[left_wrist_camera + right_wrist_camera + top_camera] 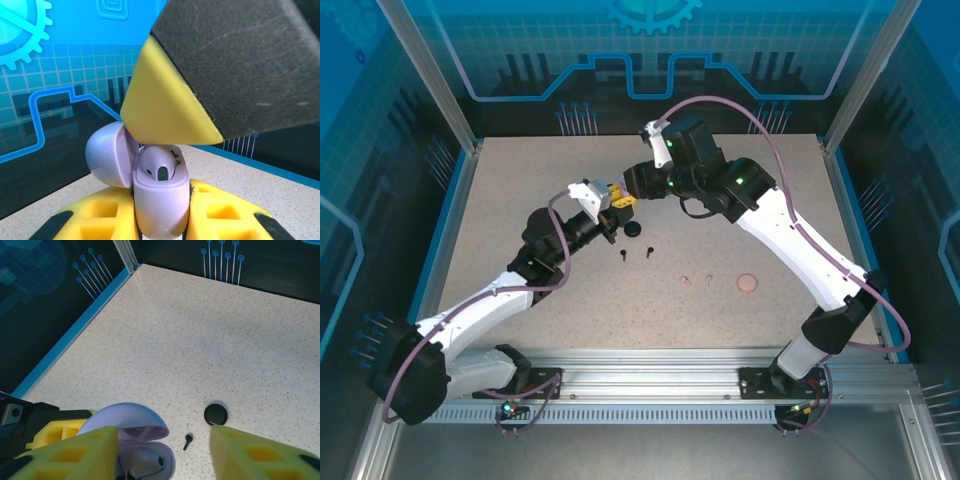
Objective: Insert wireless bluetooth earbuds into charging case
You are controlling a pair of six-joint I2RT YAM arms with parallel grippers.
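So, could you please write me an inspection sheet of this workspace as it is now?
Surface: speckled beige table, no spills seen.
Job's things: open lilac case, a lilac earbud inside; two black earbuds loose near the black case; two pale pink earbuds beside the pink case.
Clutter: nothing seen.
Grippers: left gripper, jaws shut on the lilac case; right gripper, jaws open, close over it.
Cables: purple cables loop along both arms.
Surroundings: blue printed walls, aluminium frame.
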